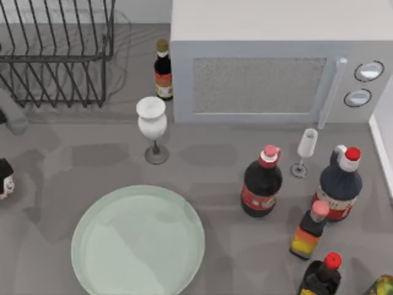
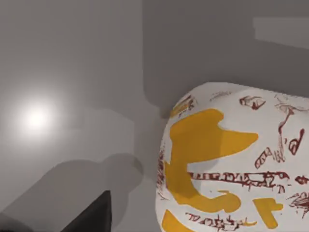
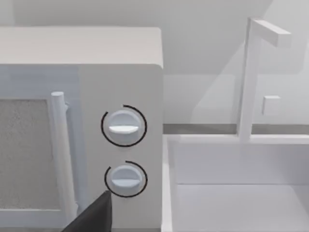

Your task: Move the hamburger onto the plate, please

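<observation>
My left gripper (image 2: 91, 217) hangs just beside the hamburger (image 2: 236, 164) at the top view's left edge (image 1: 5, 178); I cannot tell its jaw state. The plate (image 1: 138, 243) waits lower left. Centring squarely before closing should prevent a skewed grasp.

Microwave (image 1: 255, 67), bottles (image 1: 261, 182), wire rack (image 1: 58, 52)

A matte black, wedge-shaped finger (image 2: 91, 215) of the left hand has flat faces; the right hand's finger (image 3: 94, 215) is the same dark, angular wedge.
</observation>
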Controlling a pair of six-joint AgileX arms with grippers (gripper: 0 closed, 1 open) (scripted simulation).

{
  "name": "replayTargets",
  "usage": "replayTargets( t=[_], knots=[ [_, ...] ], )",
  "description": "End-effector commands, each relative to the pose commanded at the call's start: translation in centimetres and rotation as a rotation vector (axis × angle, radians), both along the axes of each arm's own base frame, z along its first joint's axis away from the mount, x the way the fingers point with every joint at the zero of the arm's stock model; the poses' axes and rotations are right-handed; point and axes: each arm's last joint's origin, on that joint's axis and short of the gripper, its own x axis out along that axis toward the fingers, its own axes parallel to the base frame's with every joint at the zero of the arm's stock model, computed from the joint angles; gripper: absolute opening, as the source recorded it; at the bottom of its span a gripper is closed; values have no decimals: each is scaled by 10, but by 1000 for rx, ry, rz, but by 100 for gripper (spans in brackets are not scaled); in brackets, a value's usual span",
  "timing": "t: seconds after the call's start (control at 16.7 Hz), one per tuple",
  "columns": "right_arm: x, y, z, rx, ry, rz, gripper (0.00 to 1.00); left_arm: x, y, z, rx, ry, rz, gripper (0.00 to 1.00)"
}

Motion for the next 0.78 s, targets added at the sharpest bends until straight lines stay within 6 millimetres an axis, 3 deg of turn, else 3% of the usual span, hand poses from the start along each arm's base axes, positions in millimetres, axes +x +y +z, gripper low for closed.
replayTargets(
  t=[0.3,0.6,0.78],
  knots=[
    [0,0,0,0,0,0,100,0,1,-52,1,-7,-1,100],
    [0,0,0,0,0,0,100,-1,1,-58,0,-3,-1,100],
    [0,0,0,0,0,0,100,-1,1,-58,0,-3,-1,77]
  ],
)
